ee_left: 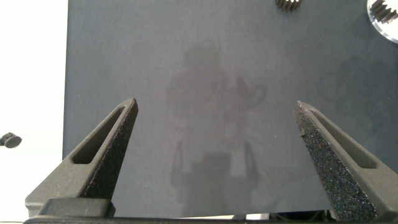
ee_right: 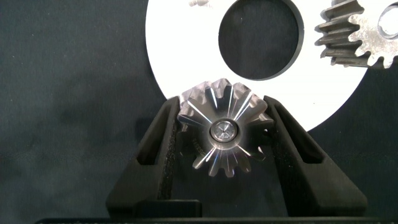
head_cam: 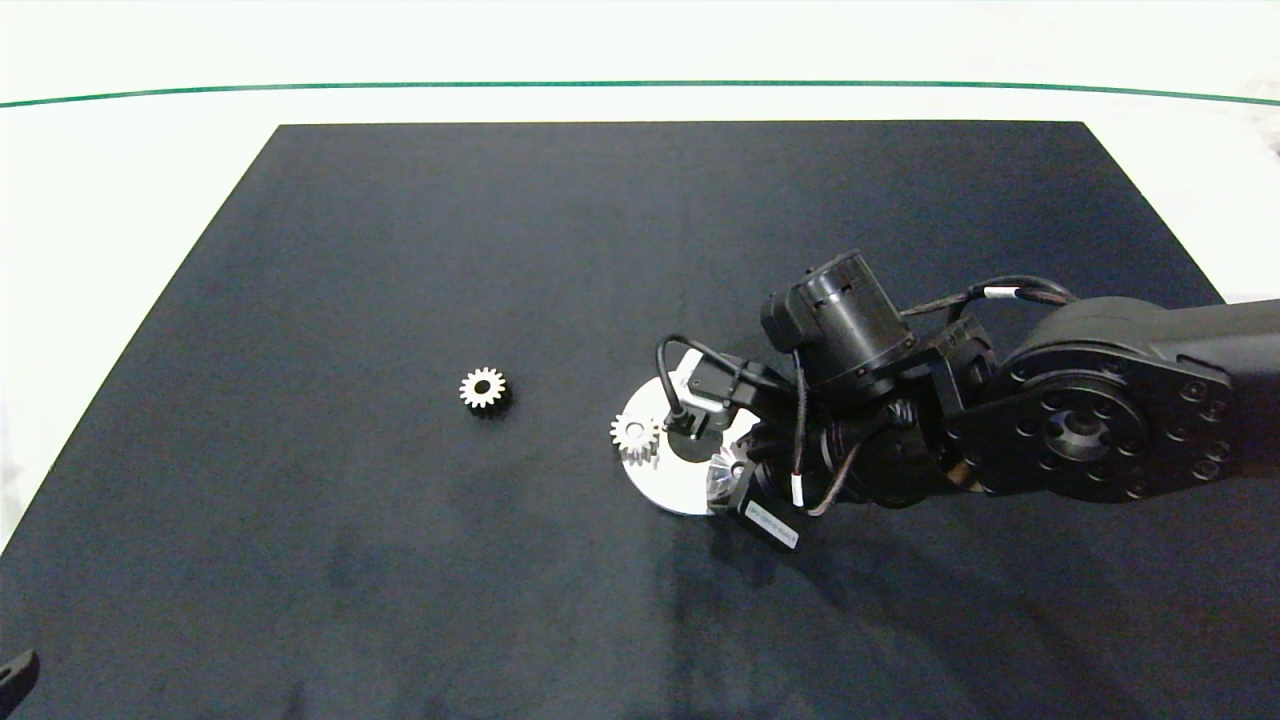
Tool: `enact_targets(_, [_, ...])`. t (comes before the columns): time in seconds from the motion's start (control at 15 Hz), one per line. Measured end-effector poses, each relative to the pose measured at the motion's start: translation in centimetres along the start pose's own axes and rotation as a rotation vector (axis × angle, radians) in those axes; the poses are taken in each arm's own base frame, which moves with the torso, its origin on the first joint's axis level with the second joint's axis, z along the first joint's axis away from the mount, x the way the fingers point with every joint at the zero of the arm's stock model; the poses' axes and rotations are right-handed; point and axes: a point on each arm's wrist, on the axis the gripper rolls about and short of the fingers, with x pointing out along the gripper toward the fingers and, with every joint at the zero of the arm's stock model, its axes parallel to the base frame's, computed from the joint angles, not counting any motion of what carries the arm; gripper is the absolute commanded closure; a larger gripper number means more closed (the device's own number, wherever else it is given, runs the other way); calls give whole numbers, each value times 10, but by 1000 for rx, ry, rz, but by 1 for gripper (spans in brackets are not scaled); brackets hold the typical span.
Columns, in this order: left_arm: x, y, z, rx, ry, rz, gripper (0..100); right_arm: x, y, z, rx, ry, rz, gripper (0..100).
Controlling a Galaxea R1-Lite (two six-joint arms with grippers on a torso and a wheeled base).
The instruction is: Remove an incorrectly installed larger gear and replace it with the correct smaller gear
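Observation:
The larger gear [ee_right: 224, 134], star-like with long flaring teeth and a pin at its centre, sits at the rim of a silver disc [ee_right: 174, 50]. My right gripper [ee_right: 222, 107] is shut on it, one finger pressing each side. From above only part of this larger gear [head_cam: 718, 477] shows beneath the right gripper [head_cam: 735, 487]. The smaller gear [head_cam: 483, 388] lies loose on the black mat, left of the disc [head_cam: 660, 487], and also shows as the smaller gear [ee_left: 287, 4]. My left gripper [ee_left: 214, 106] is open over bare mat.
A lookalike small spur gear [head_cam: 635, 436] sits on the disc's left part, near its big centre hole [ee_right: 261, 38]. The black mat [head_cam: 400, 250] covers a white table. A tip of the left arm [head_cam: 15, 675] shows at the front left corner.

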Motion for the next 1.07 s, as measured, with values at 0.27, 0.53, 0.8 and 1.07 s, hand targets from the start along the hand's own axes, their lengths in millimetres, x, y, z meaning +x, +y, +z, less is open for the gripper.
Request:
enact_targets(0.27, [0,0,-1,1,3,0,0,-2,1,1,-2,-3,5,69])
enact_targets(0.53, [2,0,-4,2,15,0,0,-13,5,6,-11,-31,10,69])
enact_targets(0.8, [3,-1,-5,2,21,0,0,-32,8,8,-21,-52,15,69])
enact_targets(1.07, [4,-1,-9,2,36,0,0,-61,-4,1,12,-66,-27,69])
